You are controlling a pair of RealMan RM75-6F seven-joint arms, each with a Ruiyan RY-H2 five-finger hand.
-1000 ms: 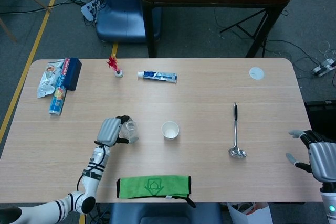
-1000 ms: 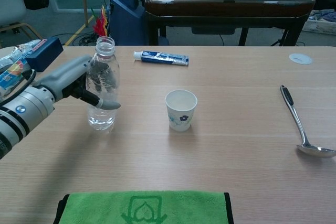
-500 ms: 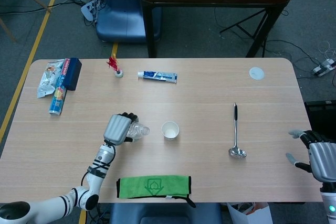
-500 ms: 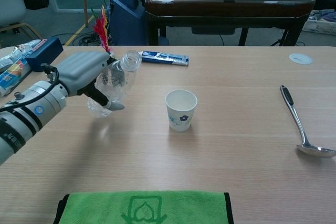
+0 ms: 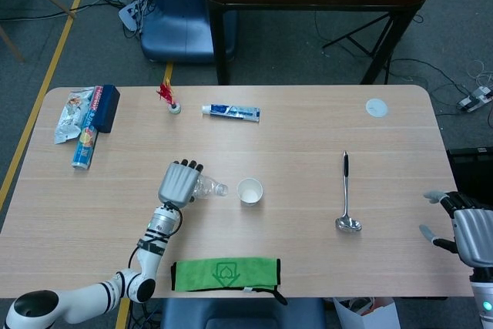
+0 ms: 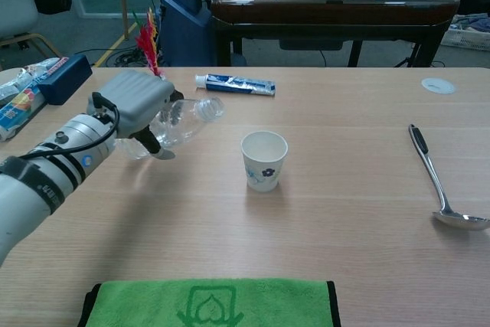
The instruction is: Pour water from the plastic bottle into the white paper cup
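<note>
Left of the white paper cup (image 6: 264, 159), which stands upright on the light wooden table (image 6: 344, 220), the left hand (image 6: 136, 105) grips a clear plastic bottle (image 6: 182, 119) lifted off the tabletop and tilted nearly level, its open neck pointing toward the cup but short of its rim. Fingers (image 5: 187, 166) wrap the bottle's body. Right of the cup lies a metal ladle with a black handle (image 6: 433, 181), well apart from it. Behind the cup lies a blue and white tube (image 6: 234, 84), and near it to the left stands a red feathered shuttlecock (image 5: 168, 96). Nearer than the cup, at the table's front edge, lies a folded green cloth (image 6: 210, 302). Far right of the cup, off the table's corner, the right hand (image 5: 461, 229) hangs with fingers spread, holding nothing
</note>
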